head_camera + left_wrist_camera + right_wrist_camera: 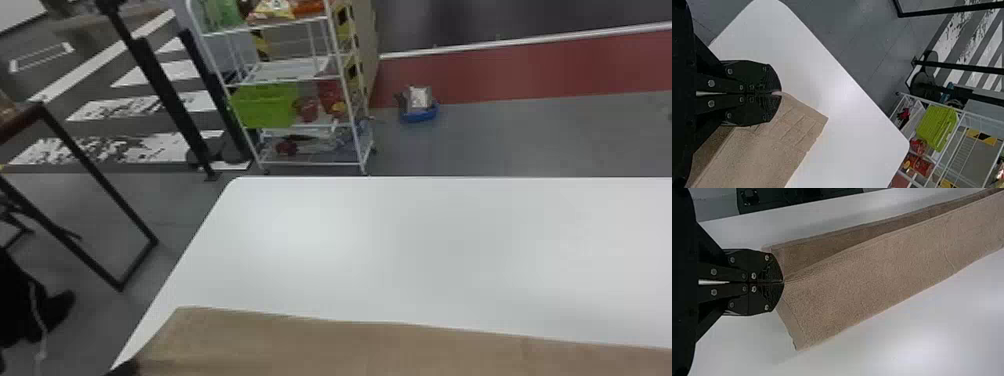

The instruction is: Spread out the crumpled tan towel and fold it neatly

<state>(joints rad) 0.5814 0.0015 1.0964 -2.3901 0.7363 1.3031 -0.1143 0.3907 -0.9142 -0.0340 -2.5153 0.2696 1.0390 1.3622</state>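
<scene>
Bright, diffuse light leaves soft glare on the white table (310,230) in all 3 views; faint shadow borders the towel (875,278).

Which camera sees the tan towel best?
The right wrist view. It shows a long stretch of the towel, lighter and darker parts, pinched by the right gripper. The left wrist view shows a banded end at the left gripper. The head view shows its far edge across the white table.

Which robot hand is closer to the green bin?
Left. Short of the green bin, the left gripper holds the towel by its left end; the right gripper holds its right end, farther away.
</scene>
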